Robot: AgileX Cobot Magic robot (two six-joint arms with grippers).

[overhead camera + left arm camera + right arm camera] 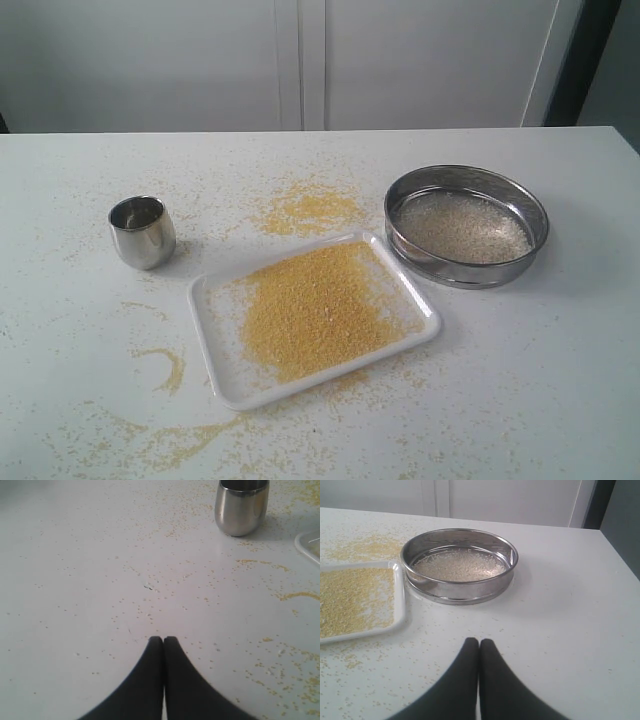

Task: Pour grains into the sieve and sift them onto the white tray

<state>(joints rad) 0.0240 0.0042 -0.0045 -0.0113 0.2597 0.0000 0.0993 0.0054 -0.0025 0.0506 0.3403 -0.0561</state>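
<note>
While left end effector [163,640] and right end effector [479,641] sit closed, white table [560,380] strewn with grains [305,210], pale panels [430,60] behind.

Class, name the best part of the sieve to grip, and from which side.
Pinch the sieve by its upright wall from above, one finger inside, one outside, on its right side. It looks too wide to span; the white tray crowds its left.

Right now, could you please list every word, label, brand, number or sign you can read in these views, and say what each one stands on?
None: no view shows any readable text.
The steel cup, the sieve, the white tray and the table carry no visible print, label or number.
</note>
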